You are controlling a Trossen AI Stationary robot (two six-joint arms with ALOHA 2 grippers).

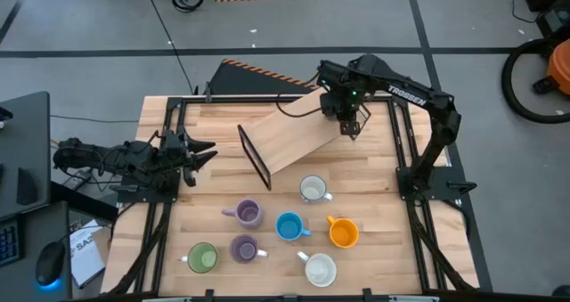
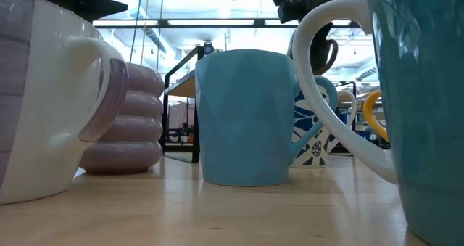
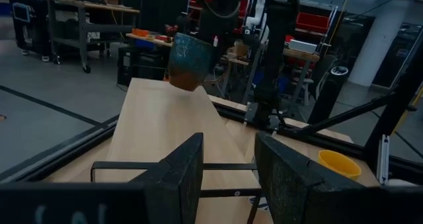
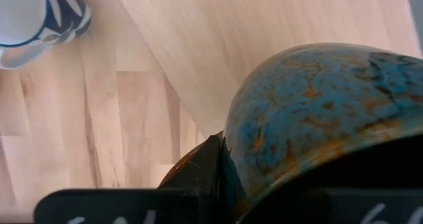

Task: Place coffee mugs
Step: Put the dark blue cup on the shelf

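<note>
My right hand is pinching a dark blue-brown mug above the sloped board; my left hand is resting spread at the table's left edge

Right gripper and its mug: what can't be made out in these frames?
- The dark mottled mug: its handle is mostly hidden in the right wrist view by the right gripper's own fingers; too small in the high view.
- Whether the mug touches the sloped wooden board: no view settles it.
- Low view: the blue mug and the mugs beside it block the board.
- Left gripper waits open at the table's left.
</note>
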